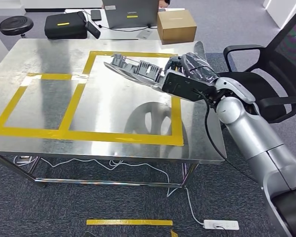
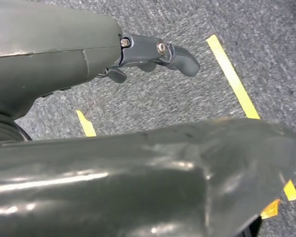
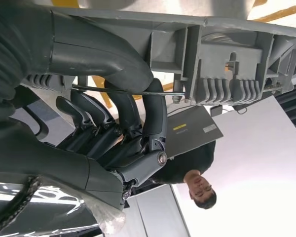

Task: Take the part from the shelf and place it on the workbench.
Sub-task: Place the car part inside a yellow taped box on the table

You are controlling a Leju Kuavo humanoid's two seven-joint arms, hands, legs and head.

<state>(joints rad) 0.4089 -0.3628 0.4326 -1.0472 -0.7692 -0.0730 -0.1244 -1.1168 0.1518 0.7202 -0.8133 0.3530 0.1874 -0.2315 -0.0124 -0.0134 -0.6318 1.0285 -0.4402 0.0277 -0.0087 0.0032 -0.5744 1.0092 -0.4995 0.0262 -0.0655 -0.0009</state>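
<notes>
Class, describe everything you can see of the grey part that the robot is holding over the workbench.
The part is a long, narrow grey piece that looks like moulded plastic, with box-like ribs, rows of small fins and a thin metal rod along one side. The right hand grips it at one end, so it juts out leftward, roughly level, above the workbench, over the larger yellow-taped rectangle. It appears to hang clear of the metal top. Only the hand's fingers touch it.
</notes>
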